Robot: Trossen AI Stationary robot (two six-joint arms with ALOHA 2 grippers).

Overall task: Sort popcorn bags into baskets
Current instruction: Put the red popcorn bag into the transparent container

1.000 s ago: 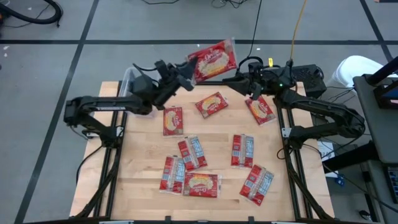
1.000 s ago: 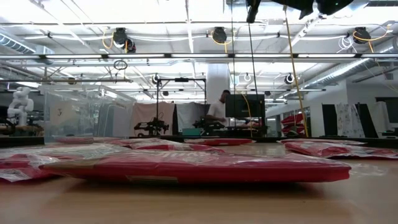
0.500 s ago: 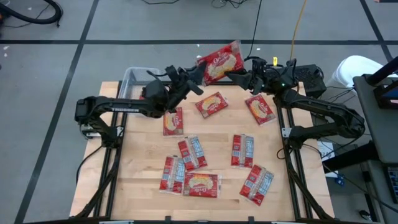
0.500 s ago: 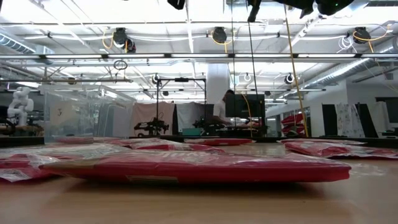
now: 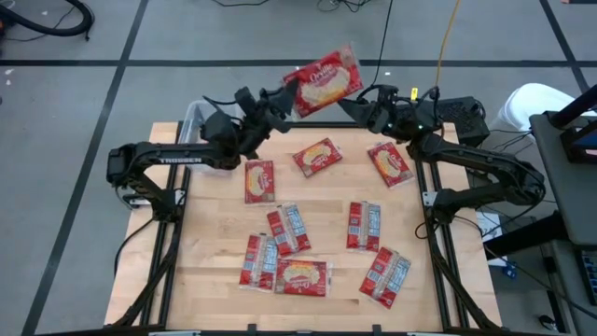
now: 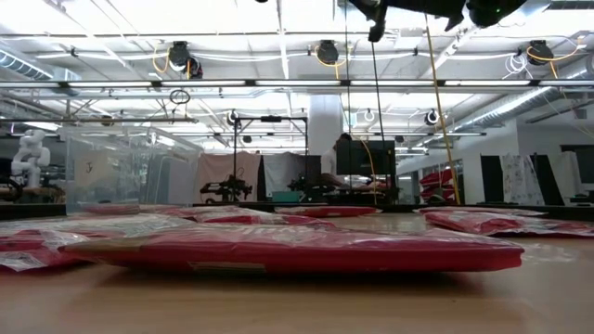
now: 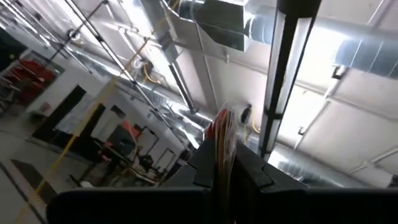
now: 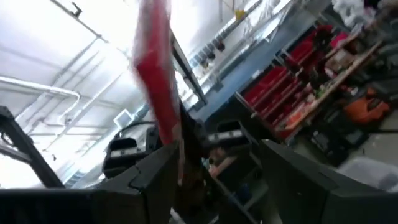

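Note:
One popcorn bag (image 5: 322,84), red with a yellow popcorn picture, hangs in the air over the table's far edge. My left gripper (image 5: 280,101) is shut on its left end. My right gripper (image 5: 350,107) stands open at the bag's right end, and the bag's edge (image 8: 155,87) runs down between its fingers, close to one of them. Several more popcorn bags (image 5: 317,156) lie flat on the wooden table (image 5: 215,233). The clear basket (image 5: 191,119) stands at the far left corner, half hidden by my left arm. My left gripper pinches the bag's left end (image 7: 221,140) between its two fingers, which come from the table's left and slant upward. The bag is lifted clear, tilted, with its picture face up. My right gripper: I cannot tell whether a finger (image 8: 152,177) touches the bag's edge.
The low view shows a red bag (image 6: 297,249) close in front and the clear basket (image 6: 102,172) at the left. A person sits in the room far behind the table. Bare wood lies along the table's left side and near edge.
My left gripper swung the held bag a little toward the table's right, then back toward the far left, tipping upward. The bag stays lifted clear. My right gripper has turned at the wrist beside the bag's right end.

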